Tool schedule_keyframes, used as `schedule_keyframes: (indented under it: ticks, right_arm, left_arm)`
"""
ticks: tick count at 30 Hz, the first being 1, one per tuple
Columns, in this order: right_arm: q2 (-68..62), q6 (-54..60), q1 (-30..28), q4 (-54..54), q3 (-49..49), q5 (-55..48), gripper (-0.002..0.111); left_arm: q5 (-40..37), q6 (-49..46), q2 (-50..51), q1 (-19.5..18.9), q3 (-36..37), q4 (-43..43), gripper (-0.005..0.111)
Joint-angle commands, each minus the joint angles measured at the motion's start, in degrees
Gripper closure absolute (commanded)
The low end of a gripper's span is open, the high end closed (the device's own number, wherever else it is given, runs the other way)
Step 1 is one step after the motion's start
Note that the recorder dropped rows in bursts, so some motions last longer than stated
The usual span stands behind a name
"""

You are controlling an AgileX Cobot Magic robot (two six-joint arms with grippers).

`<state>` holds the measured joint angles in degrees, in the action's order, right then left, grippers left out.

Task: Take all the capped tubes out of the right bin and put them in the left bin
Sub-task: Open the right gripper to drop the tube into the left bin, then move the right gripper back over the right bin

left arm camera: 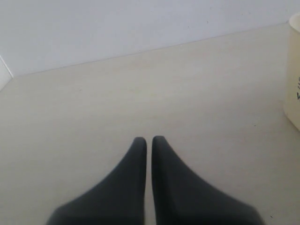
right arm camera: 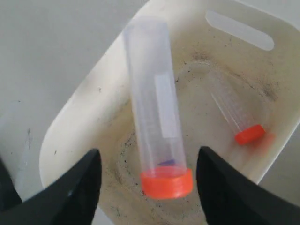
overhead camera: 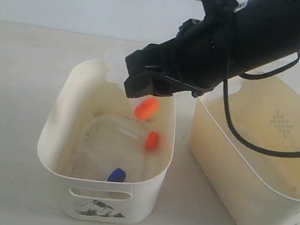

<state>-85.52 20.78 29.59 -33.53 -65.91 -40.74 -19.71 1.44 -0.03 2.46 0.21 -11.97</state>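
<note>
My right gripper [overhead camera: 142, 88] hangs over the off-white left bin [overhead camera: 97, 192], open. An orange-capped tube [right arm camera: 157, 126] sits cap-down between its fingers [right arm camera: 75, 187] with a gap on each side, so nothing grips it; its cap [overhead camera: 146, 108] shows just below the gripper. A second orange-capped tube [overhead camera: 152, 140] and the blue-capped tube [overhead camera: 117, 175] lie on the left bin's floor. The cream-yellow right bin [overhead camera: 252, 186] with its diamond pattern [overhead camera: 281, 123] shows no tubes. My left gripper [left arm camera: 149, 138] is shut on nothing above the bare table.
The right arm and its cable [overhead camera: 233, 126] stretch across the right bin's back rim. The two bins stand side by side with a narrow gap between them. A pale bin wall [left arm camera: 294, 70] edges the left wrist view.
</note>
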Motion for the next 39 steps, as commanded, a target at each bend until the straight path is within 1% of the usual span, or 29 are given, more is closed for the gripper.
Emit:
schedule_keyframes:
  ticks: [1, 3, 4, 5, 6, 11, 14, 17, 22, 25, 27, 30, 34, 36, 39]
  right_arm:
    - [-0.6, -2.8, 0.2, 0.0, 0.1, 1.1, 0.065]
    - [-0.4, -2.7, 0.2, 0.0, 0.1, 1.1, 0.083]
    - [-0.3, -2.1, 0.2, 0.0, 0.1, 0.6, 0.099]
    - [-0.3, -1.8, 0.2, 0.4, -0.1, 0.4, 0.109]
    - [-0.3, -1.9, 0.2, 1.1, -0.1, 0.3, 0.108]
    - [0.3, -3.7, 0.1, 7.9, -0.1, -0.3, 0.109]
    - [1.7, -10.0, 0.1, 16.7, -0.1, -0.8, 0.109]
    - [3.4, -19.4, 0.1, 28.2, -0.1, -3.2, 0.109]
    - [5.1, -32.2, 0.1, 48.4, -0.1, -14.5, 0.109]
    - [5.1, -36.6, 0.1, 57.5, -0.1, -20.7, 0.109]
    - [5.1, -38.1, 0.0, 61.6, -0.1, -22.4, 0.109]
    - [5.1, -37.9, -1.7, 62.7, -0.1, -22.5, 0.109]
    - [5.0, -33.7, -7.4, 60.7, 0.1, -22.0, 0.109]
    - [5.0, -29.8, -10.6, 57.3, 0.1, -21.1, 0.109]
    - [5.0, -23.2, -15.1, 48.6, 0.1, -18.9, 0.109]
  left_arm:
    - [0.2, 0.5, 0.0, 0.1, -0.2, 0.2, 0.102]
    - [0.2, 0.5, 0.0, 0.1, -0.2, 0.2, 0.102]
    - [0.2, 0.5, 0.0, 0.1, -0.2, 0.2, 0.102]
    - [0.2, 0.5, 0.0, 0.1, -0.2, 0.2, 0.102]
    - [0.2, 0.5, 0.0, 0.1, -0.2, 0.2, 0.102]
    - [0.2, 0.5, 0.0, 0.1, -0.2, 0.2, 0.102]
    - [0.2, 0.5, 0.0, 0.1, -0.2, 0.2, 0.102]
    - [0.2, 0.5, 0.0, 0.1, -0.2, 0.2, 0.102]
    - [0.2, 0.5, 0.0, 0.1, -0.2, 0.2, 0.102]
    - [0.2, 0.5, 0.0, 0.1, -0.2, 0.2, 0.102]
    - [0.2, 0.5, 0.0, 0.1, -0.2, 0.2, 0.102]
    - [0.2, 0.5, 0.0, 0.1, -0.2, 0.2, 0.102]
    - [0.2, 0.5, 0.0, 0.1, -0.2, 0.2, 0.102]
    - [0.2, 0.5, 0.0, 0.1, -0.2, 0.2, 0.102]
    - [0.2, 0.5, 0.0, 0.1, -0.2, 0.2, 0.102]
